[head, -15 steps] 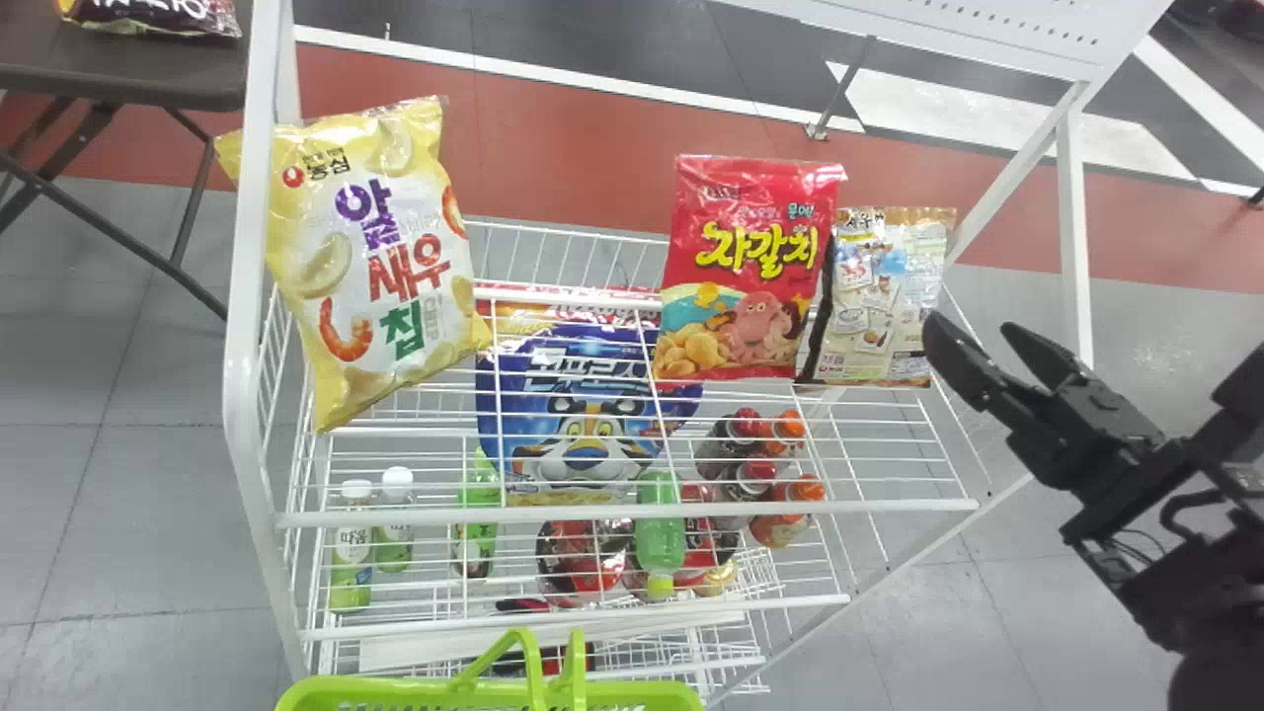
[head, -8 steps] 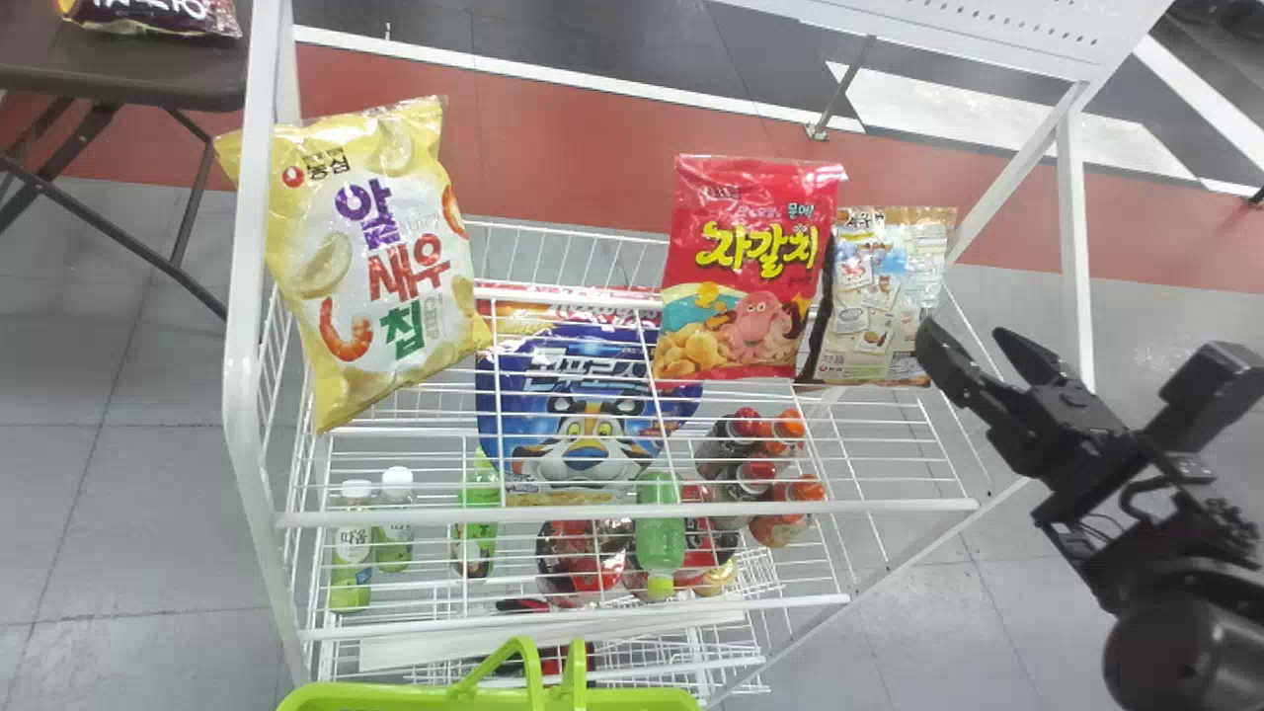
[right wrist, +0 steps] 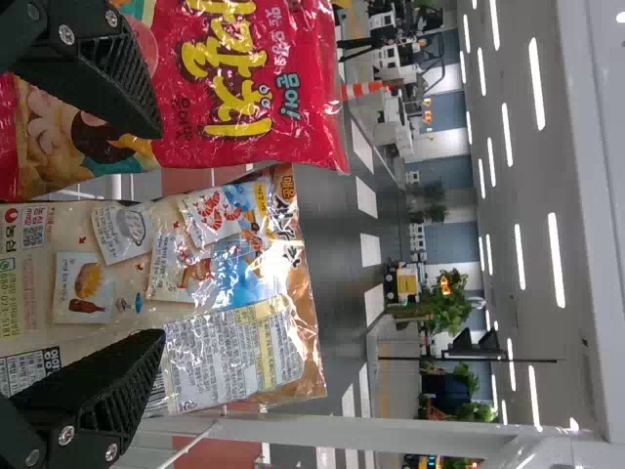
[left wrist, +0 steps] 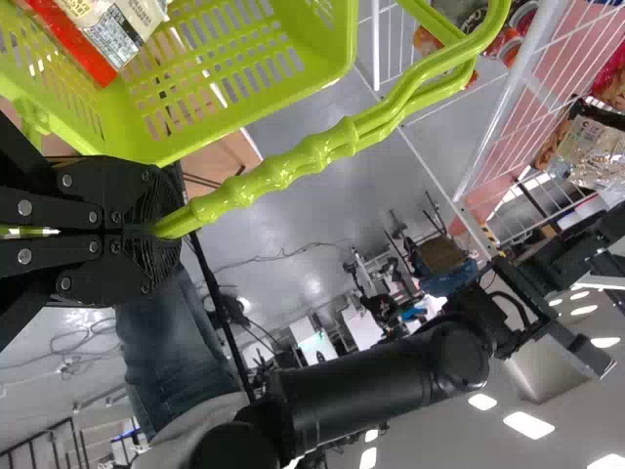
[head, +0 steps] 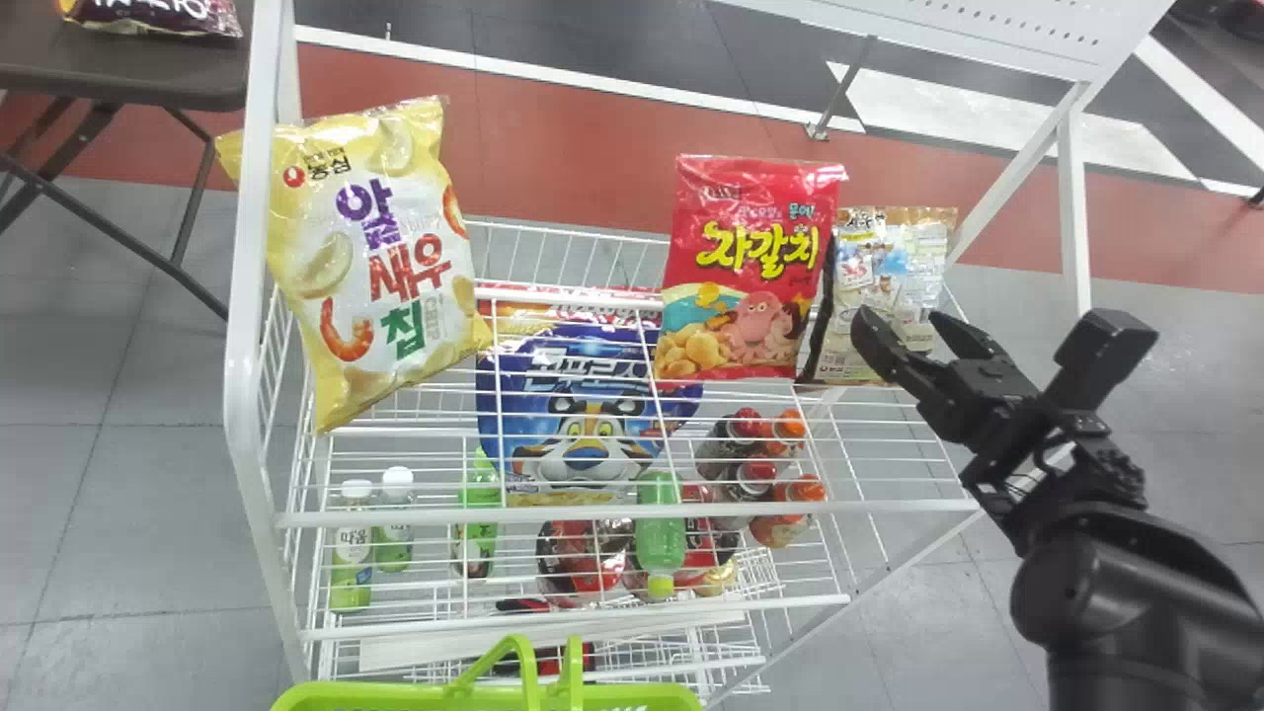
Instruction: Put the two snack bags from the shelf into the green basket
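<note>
White-capped bottles stand at lower left of the head view, orange-capped bottles right of centre. Across the room, there's a leafy plant.

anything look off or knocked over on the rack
The yellow snack bag leans askew, one corner jutting past the rack's post; the red bag sits straighter. Below, a green bottle shows its cap end lowermost, so it may be lying down.
</note>
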`<state>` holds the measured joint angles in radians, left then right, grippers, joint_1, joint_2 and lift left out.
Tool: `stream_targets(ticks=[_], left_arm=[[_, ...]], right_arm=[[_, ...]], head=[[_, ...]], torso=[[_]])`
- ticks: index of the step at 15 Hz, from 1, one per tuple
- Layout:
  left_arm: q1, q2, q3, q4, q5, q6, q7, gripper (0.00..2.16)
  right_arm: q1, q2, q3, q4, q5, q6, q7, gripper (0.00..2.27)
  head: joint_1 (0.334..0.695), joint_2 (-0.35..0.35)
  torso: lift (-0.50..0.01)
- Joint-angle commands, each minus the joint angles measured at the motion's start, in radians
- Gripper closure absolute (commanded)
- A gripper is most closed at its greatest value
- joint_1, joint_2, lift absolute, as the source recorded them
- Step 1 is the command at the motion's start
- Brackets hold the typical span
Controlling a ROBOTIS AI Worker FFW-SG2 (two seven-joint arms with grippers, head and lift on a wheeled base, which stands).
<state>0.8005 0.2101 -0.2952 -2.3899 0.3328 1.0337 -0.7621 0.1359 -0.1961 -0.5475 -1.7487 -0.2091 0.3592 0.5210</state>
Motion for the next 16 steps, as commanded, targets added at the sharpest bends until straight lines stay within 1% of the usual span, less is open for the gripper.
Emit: stream_targets(ticks=[1, 3, 7, 10, 11, 14, 15, 16], left_arm=[[0.000, 0.002, 0.004, 0.000, 0.000, 0.000, -0.002, 1.81], [0.000, 0.002, 0.013, 0.000, 0.003, -0.004, -0.005, 1.81], [-0.004, 0.002, 0.027, 0.006, 0.014, -0.007, -0.008, 1.80], [-0.012, 0.002, 0.031, 0.012, 0.015, -0.007, -0.006, 1.80], [-0.014, 0.000, 0.031, 0.014, 0.017, -0.004, -0.006, 1.81], [-0.021, -0.001, 0.036, 0.024, 0.025, -0.004, -0.005, 1.81], [-0.023, -0.003, 0.039, 0.028, 0.028, -0.004, -0.005, 1.81], [-0.023, -0.003, 0.039, 0.028, 0.029, -0.007, -0.005, 1.80]], right_arm=[[-0.039, 0.000, 0.017, 0.057, 0.039, -0.025, -0.013, 0.09], [-0.062, -0.011, 0.021, 0.098, 0.054, -0.038, -0.032, 0.09], [-0.113, -0.042, 0.031, 0.201, 0.094, -0.081, -0.036, 0.09], [-0.137, -0.065, 0.058, 0.267, 0.106, -0.121, -0.036, 0.09], [-0.142, -0.065, 0.063, 0.270, 0.106, -0.121, -0.036, 0.16], [-0.173, -0.066, 0.064, 0.288, 0.115, -0.084, -0.016, 0.60], [-0.180, -0.068, 0.070, 0.293, 0.125, -0.075, -0.013, 0.95], [-0.182, -0.068, 0.074, 0.294, 0.122, -0.068, -0.016, 1.57]], head=[[0.695, -0.350], [0.695, -0.350], [0.695, -0.350], [0.695, -0.350], [0.695, -0.350], [0.695, -0.350], [0.695, -0.350], [0.695, -0.350]], torso=[[-0.011], [-0.011], [-0.011], [-0.011], [-0.011], [-0.011], [-0.011], [-0.011]])
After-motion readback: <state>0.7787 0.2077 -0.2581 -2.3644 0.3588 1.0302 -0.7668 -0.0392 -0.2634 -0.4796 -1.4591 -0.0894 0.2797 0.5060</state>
